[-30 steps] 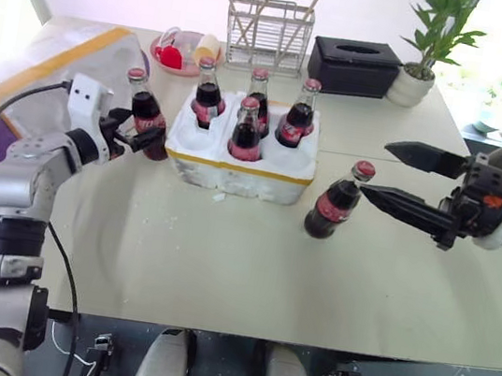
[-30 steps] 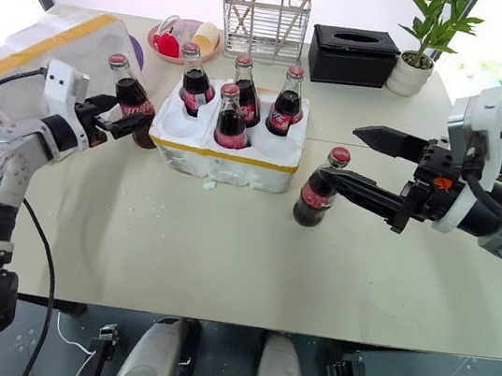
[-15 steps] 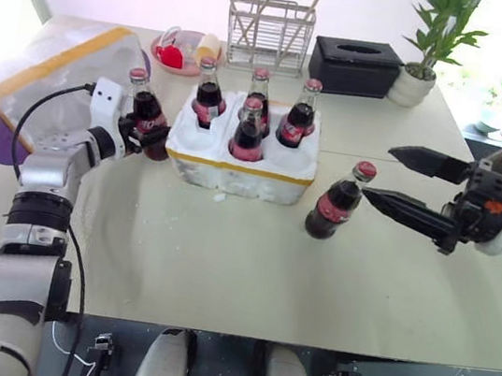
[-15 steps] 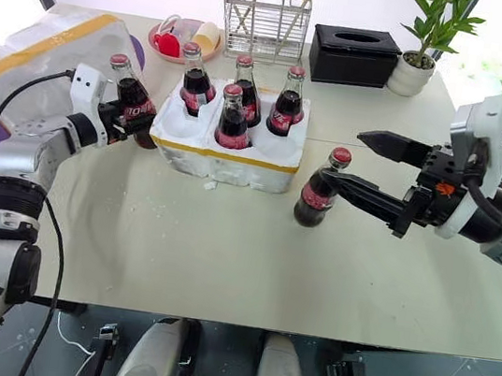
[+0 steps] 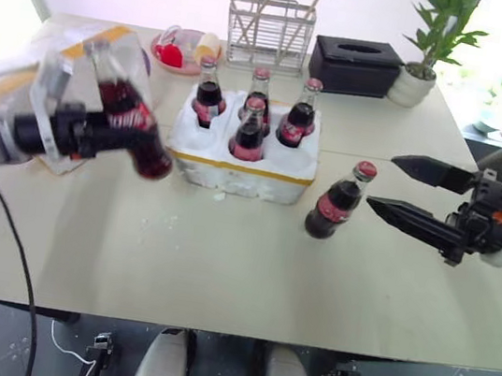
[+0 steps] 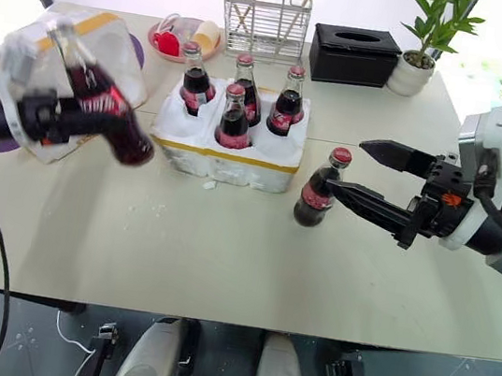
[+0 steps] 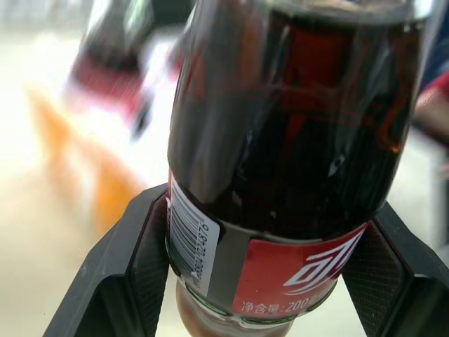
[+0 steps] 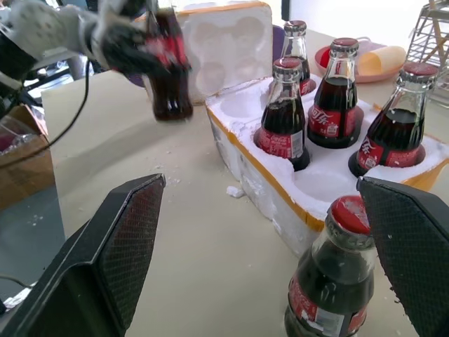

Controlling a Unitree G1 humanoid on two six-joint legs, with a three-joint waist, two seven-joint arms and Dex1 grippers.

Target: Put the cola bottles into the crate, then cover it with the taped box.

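Lifted since 1 s ago: left tool [image 5: 99, 132] has taken its cola bottle [image 5: 128, 122] off the surface [image 5: 221, 259] beside the crate [image 5: 240, 163] and now carries it tilted in the air, out from the crate's left end; right tool unmoved. Head views: four bottles stand in the crate's wells w/ two front wells free; sixth bottle [image 5: 333, 205] stands on the surface just right of the crate, right tool [image 5: 393, 186] spread wide, fingertips near it but not touching. Taped box [image 6: 75, 39] sits behind the lifted bottle, at the far left. Left wrist view: both fingers [image 7: 144, 260] clenched on the bottle's lower body at the label band, glass seated firm btwn the pads. Right wrist view: released fingers [image 8: 119, 239] flank the standing bottle [image 8: 330, 288], the crate's free wells [image 8: 330, 186] just beyond it. Handling, as a judgement: glass is stiff, smooth, prob slippery and breakable, fairly heavy w/ liquid; best gripped around the wide lower body, not the neck, and lowered upright so the base drops cleanly into a well.
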